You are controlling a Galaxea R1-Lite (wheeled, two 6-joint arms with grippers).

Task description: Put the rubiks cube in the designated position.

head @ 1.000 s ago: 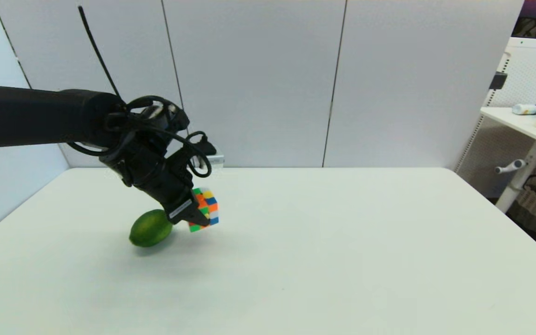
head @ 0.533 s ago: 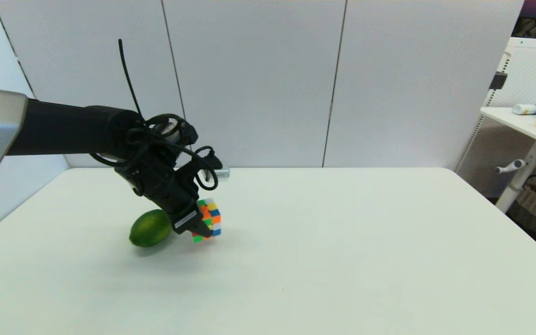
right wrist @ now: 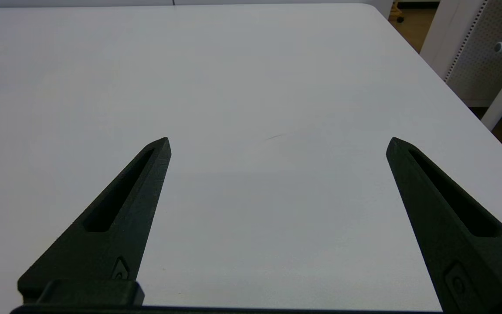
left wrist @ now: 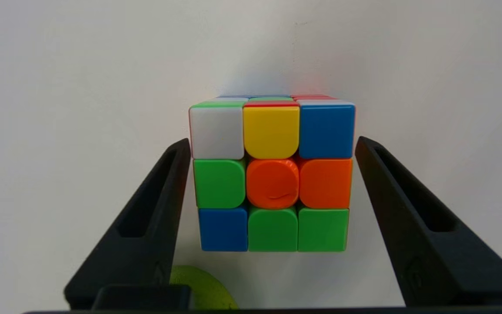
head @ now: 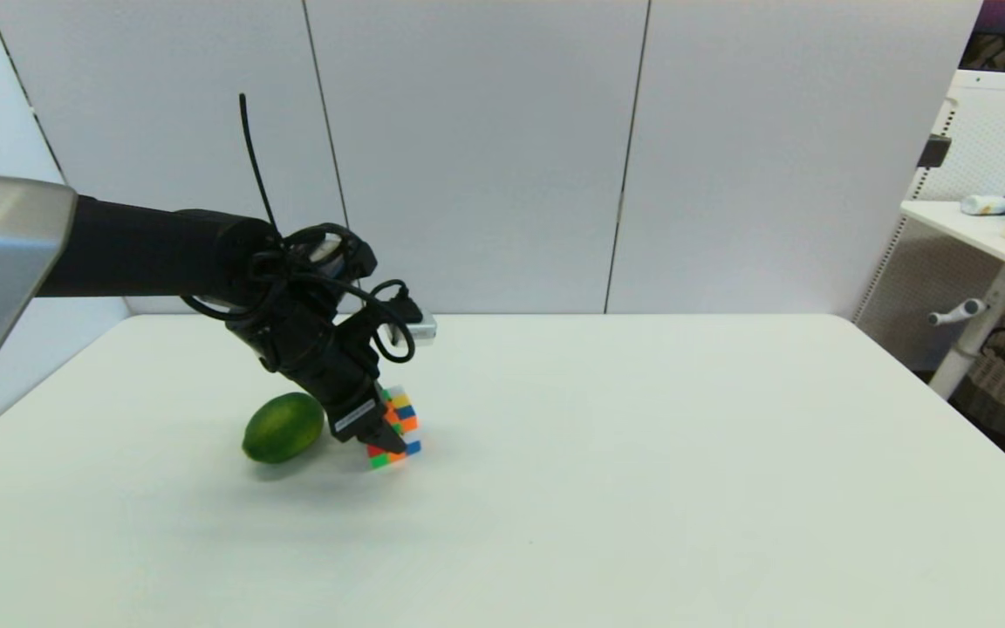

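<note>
Rubiks cube [left wrist: 272, 174]: it sits between the two black fingers of the left gripper [head: 378, 436], low over the white table [head: 642, 453], just beside the lime [head: 283, 426]. In the head view its lower corner seems to touch or nearly touch the tabletop; which one is hard to tell.

Left gripper fingers [left wrist: 155, 218]: in the left wrist view a thin gap shows between each finger and the cube's sides, so the jaws look slightly open around the cube and probably do not press it any more.

Right gripper [right wrist: 277, 144]: idle above bare table, fingers spread wide, holding nothing.

How the cube handles: it looks like light, stiff plastic with smooth, glossy faces, so it may slip under weak pressure. It is not fragile, but its layers can probably twist if they are pushed off-centre.

Where to take hold: the best hold is likely on two opposite flat faces, at the middle row, as the fingers stand now.

Designated position: the table carries no mark, so the exact spot cannot be checked; the cube is at the left part of the table.

Edges: the far and left table edges are well apart from the cube.

Open room: much free surface lies to the right and toward the robot. The lime is the only near obstacle, on the side of the arm, so a straight upward retreat appears safest.
</note>
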